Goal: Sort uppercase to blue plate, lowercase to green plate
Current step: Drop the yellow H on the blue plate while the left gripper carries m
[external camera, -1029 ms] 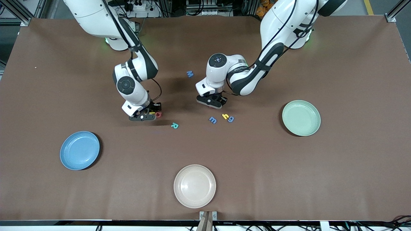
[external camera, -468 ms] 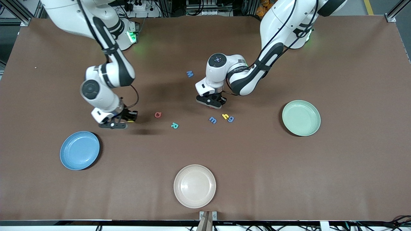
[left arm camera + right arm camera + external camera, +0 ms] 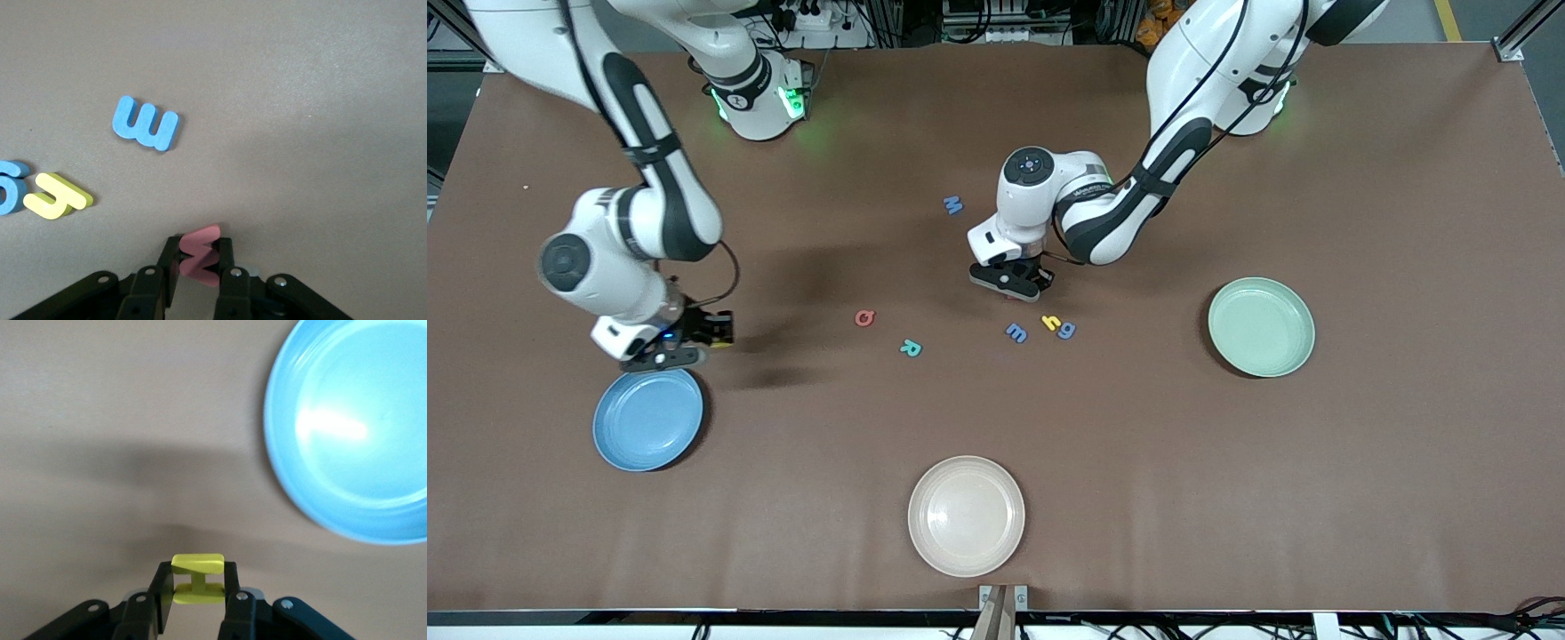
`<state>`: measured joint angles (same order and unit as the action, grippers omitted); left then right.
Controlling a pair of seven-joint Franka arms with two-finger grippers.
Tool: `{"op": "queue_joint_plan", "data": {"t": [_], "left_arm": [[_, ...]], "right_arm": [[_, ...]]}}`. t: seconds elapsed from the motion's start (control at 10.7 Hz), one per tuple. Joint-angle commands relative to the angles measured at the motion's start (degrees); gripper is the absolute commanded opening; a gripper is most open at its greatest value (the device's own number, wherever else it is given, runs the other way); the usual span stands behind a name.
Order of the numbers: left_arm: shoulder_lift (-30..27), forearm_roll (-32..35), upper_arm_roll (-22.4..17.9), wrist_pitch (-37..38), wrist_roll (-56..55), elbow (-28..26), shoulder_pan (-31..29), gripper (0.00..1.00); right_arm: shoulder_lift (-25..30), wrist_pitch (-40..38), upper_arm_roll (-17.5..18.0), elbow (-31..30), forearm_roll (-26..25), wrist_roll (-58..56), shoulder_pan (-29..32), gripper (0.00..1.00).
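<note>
The right gripper (image 3: 694,342) is clenched on the yellow H (image 3: 197,577), pinching both uprights end to end, with the crossbar between the fingers. It hangs in the air just short of the blue plate (image 3: 647,418), off the rim at about 1 o'clock in the front view. The left gripper (image 3: 1021,283) sits low at the desk (image 3: 1316,498), clamped on the red w (image 3: 201,256), with the blue m (image 3: 1016,332), yellow h (image 3: 1050,323) and blue g (image 3: 1066,330) lying at roughly 5 o'clock from it. The green plate (image 3: 1261,326) sits well apart toward the left arm's end, at about 3 o'clock from that cluster.

The red Q (image 3: 864,317) and teal-green R (image 3: 910,348) lie on the desk mid-table, and the blue M (image 3: 952,205) lies farther from the front camera at about 12 o'clock from them. A cream-white plate (image 3: 966,515) sits nearest the camera.

These letters look like thin foam: very light, springy and likely to squash or twist under a hard squeeze. A narrow stroke or bar probably gives the surest hold. Being so light, a letter may cling to a finger pad on release, so dropping it low over the plate's middle seems wise.
</note>
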<state>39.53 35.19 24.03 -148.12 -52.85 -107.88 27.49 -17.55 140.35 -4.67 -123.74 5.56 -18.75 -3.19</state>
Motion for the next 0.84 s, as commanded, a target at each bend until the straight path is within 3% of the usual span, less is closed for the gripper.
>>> {"op": "queue_joint_plan", "data": {"t": [0.0, 0.37, 0.66, 0.75], "left_arm": [[-0.1, 2.4, 0.0, 2.6, 1.4, 0.9, -0.6, 0.09], [-3.8, 1.1, 0.9, 9.5, 5.6, 1.0, -4.4, 0.01], [-7.4, 0.3, 8.3, 14.9, 10.5, -1.4, -16.5, 0.0], [-9.0, 0.3, 11.0, 16.5, 11.5, -3.9, -22.2, 0.0]], "right_arm": [[-3.3, -1.0, 0.7, 5.2, 0.5, -14.3, 3.7, 0.0], [-9.0, -0.8, 0.7, 13.0, 0.5, -36.0, 8.5, 0.0], [-14.0, -0.8, 0.8, 18.4, 0.9, -47.8, 11.5, 0.0], [-14.2, -0.9, 0.8, 18.3, 0.9, -47.3, 11.5, 0.33]]}}
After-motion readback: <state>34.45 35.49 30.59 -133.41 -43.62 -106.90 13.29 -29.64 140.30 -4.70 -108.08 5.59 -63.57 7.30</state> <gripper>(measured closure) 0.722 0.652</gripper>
